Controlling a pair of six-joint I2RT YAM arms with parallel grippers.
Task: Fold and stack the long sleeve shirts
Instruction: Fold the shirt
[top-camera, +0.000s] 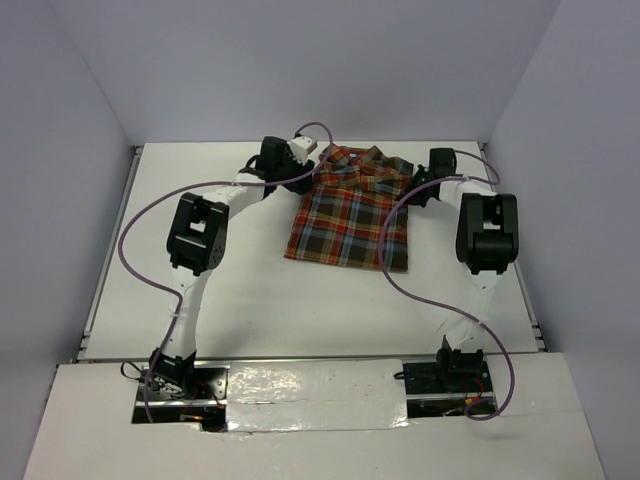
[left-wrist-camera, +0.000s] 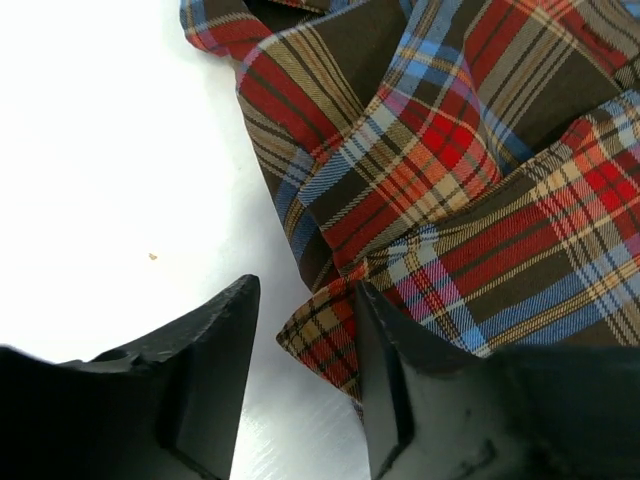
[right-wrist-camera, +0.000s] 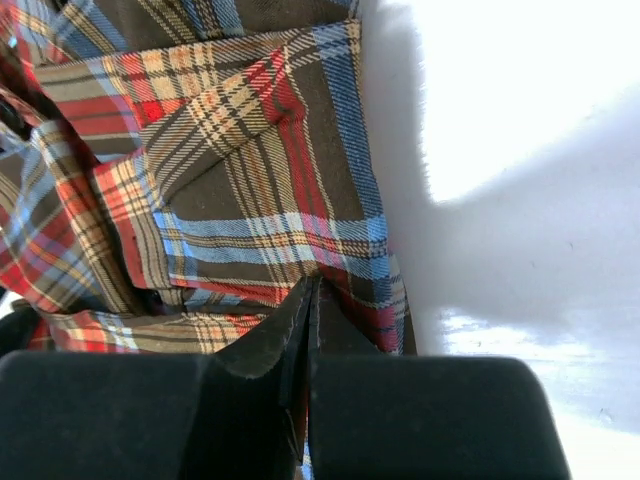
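Right claw pinched on plaid shirt edge | left claw half-open over shirt corner

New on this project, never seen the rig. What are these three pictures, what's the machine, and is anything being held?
The machine is two white robot arms bolted at the near edge of a white table, each ending in a two-finger gripper. The wide picture comes from a fixed camera above and behind them, so the left arm is on the left and the right arm on the right. The other two pictures come from cameras on the wrists, looking past each arm's own black fingers. One plaid shirt lies on the table, bunched at its far end. The right gripper is shut, pinching the shirt's edge. The left gripper is open at the opposite edge and grips nothing.
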